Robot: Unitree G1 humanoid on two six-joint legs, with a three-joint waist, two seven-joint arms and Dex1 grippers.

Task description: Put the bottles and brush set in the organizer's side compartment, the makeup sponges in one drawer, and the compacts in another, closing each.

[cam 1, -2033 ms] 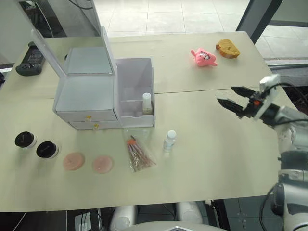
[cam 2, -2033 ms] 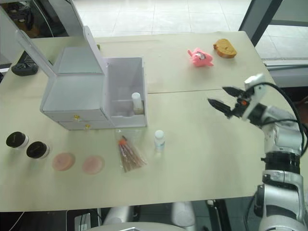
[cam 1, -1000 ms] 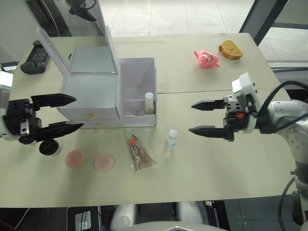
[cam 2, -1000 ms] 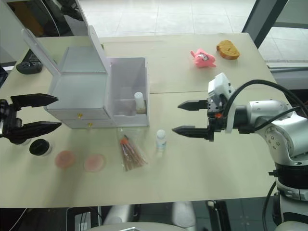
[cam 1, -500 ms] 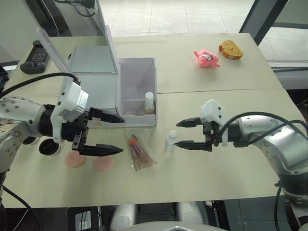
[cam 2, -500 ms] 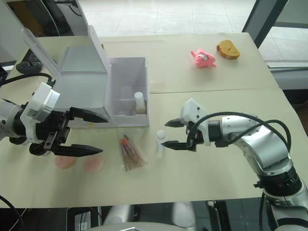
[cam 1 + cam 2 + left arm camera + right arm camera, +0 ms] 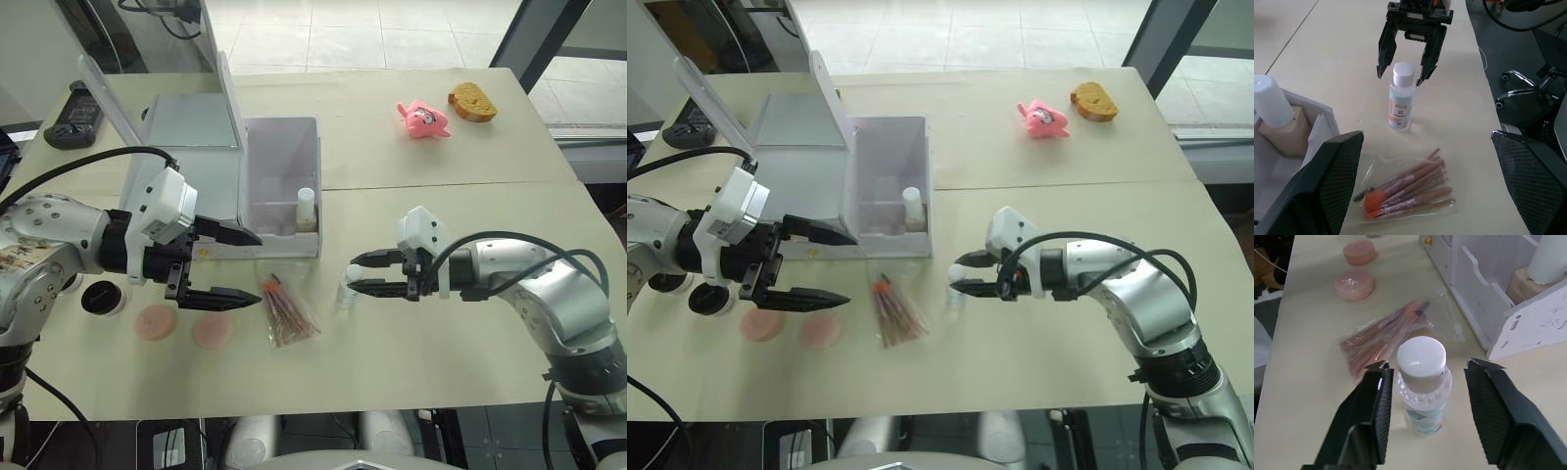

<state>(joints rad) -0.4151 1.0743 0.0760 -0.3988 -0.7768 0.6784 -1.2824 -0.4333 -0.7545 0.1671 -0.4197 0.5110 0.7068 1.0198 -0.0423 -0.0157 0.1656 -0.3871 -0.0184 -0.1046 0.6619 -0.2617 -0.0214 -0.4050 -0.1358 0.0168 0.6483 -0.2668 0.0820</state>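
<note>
Our right gripper (image 7: 1425,377), fingers spread, straddles the clear bottle (image 7: 1423,384) standing upright on the table, near the brush set (image 7: 1409,190). We should centre before pinching, lest it topple. Our left gripper (image 7: 233,266) hangs spread near the organizer (image 7: 279,176).

Silver arms; white wrists; black cables, fingers.

You have two bottles: a clear one (image 7: 346,291) on the surface and a white-capped one (image 7: 306,209) in the organizer (image 7: 235,171). There is one bagged brush set (image 7: 285,310), two pink sponges (image 7: 154,321) (image 7: 210,331), and two black-lidded compacts (image 7: 102,297) that you can see. At the far side sit one pink toy (image 7: 422,119) and one brown bread-like item (image 7: 473,101). One dark handset (image 7: 72,115) lies beyond the organizer.
</note>
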